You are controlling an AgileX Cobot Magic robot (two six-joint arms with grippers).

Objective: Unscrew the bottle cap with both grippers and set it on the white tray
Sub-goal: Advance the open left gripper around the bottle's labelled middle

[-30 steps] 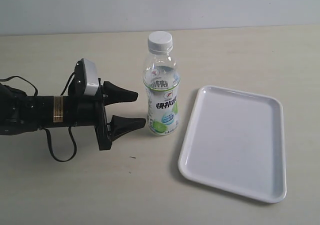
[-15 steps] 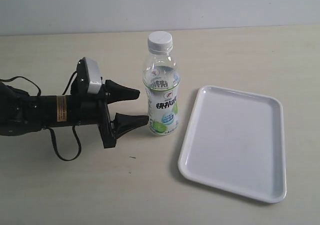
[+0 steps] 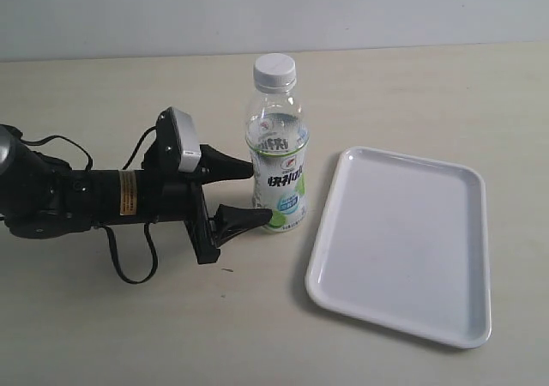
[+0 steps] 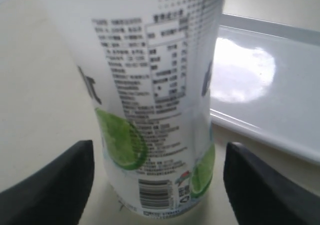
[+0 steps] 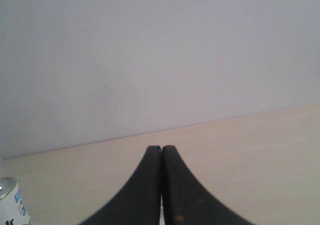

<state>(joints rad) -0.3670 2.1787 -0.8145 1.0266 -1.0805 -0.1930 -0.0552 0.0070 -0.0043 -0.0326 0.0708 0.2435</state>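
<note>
The bottle stands upright on the table, left of the white tray, with its white bottle cap screwed on top. My left gripper lies low and horizontal. It is open, with a black finger on either side of the bottle's lower label. In the left wrist view the bottle fills the gap between the fingers, with small gaps on both sides, and the tray lies behind it. My right gripper is shut on nothing and out of the exterior view.
The beige table runs back to a pale wall. A black cable loops off the left arm onto the table. In the right wrist view, a white labelled object shows partly at the frame's edge.
The left arm has slid right towards the bottle. Its open fingers, earlier short of the bottle, now straddle the lower part. Bottle and tray have not moved.
</note>
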